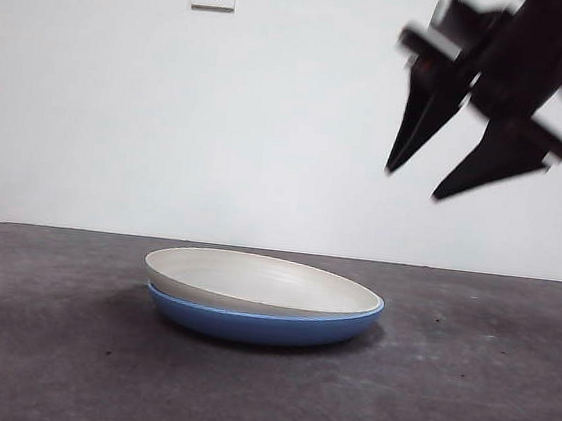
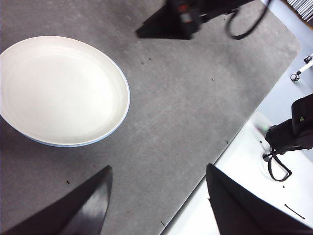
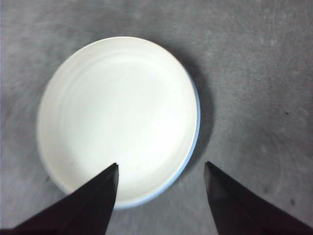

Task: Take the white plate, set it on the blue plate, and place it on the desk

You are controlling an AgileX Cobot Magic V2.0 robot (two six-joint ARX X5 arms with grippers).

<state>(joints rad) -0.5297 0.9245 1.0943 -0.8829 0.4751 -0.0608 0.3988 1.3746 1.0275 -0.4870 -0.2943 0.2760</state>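
I see the white plate (image 1: 259, 281) nested inside the blue plate (image 1: 269, 322), mouth up, the pair sitting near the middle of the desk (image 1: 35, 346). It isn't seated square: in the front view its left rim rides above the blue rim, while on the right it sinks down so the blue lip shows around it. I judge that tilt comes from the white plate resting offset, pushed a little to one side, which fits the right wrist view, where a thin blue crescent shows along only one edge. Being round, it has no real long axis; its flat face points upward, tipped slightly toward the low side.

The right gripper (image 1: 412, 184) hangs in the air above and to the right of the stack, touching nothing, jaws spread wide and empty. Its camera looks down at the plates at a slant, so I read it as positioned over the near rim, the natural place to pinch.

The left gripper (image 2: 156, 200) waits off to the side, over the desk's edge, jaws also apart with nothing between them.
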